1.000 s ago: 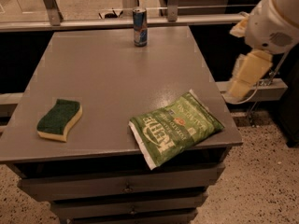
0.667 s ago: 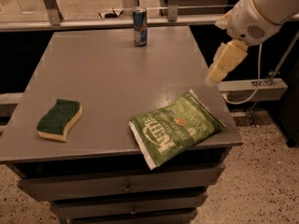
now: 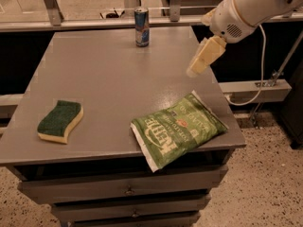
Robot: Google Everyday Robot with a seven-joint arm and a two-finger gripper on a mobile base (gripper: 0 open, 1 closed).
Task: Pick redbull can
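gripper (image 3: 192,71) above table's (image 3: 104,84) right edge; green bag (image 3: 177,129) near, redbull can (image 3: 141,27) well apart.

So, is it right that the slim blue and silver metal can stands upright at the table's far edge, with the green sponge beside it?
No: the camera view shows the green sponge at the front left, far from the can. The gripper hovers over the table's right side.

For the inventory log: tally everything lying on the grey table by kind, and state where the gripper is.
redbull can: 1
green-topped sponge: 1
green snack bag: 1
Total: 3
The gripper hangs over the right side of the table, apart from the can and the bag.
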